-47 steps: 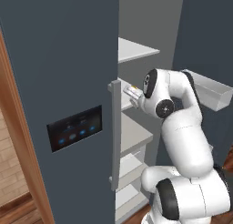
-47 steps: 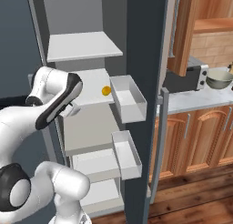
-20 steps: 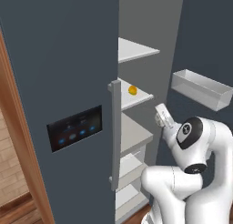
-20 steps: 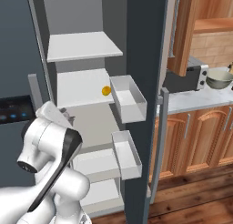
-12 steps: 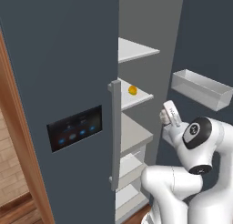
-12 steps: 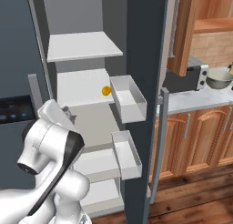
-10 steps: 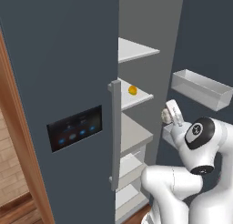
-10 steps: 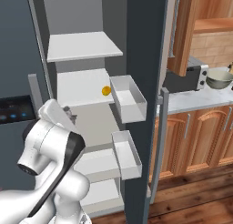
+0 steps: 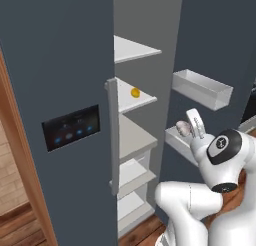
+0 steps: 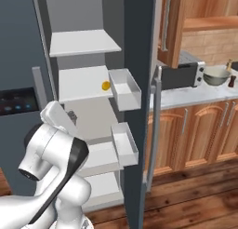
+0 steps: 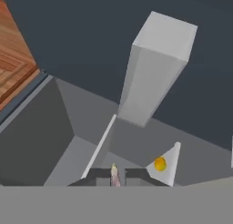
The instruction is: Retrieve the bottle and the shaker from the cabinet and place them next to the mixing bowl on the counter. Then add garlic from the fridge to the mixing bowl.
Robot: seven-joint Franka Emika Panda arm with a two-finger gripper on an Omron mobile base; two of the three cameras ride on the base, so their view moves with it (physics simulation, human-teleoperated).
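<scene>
Fridge (image 10: 139, 60) open. Gripper (image 11: 114, 174) shut on a small pale item, probably the garlic (image 9: 184, 129), at centre right of the left base view. Mixing bowl (image 10: 216, 75) sits upper right on the counter (image 10: 186, 95). Bottle/shaker placement unclear; garlic not yet delivered.

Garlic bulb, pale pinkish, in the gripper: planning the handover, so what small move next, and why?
Probably swing the gripper right, clear of the open grey fridge: it looks shut on the pale garlic bulb, and the mixing bowl sits on the counter to the right.
</scene>
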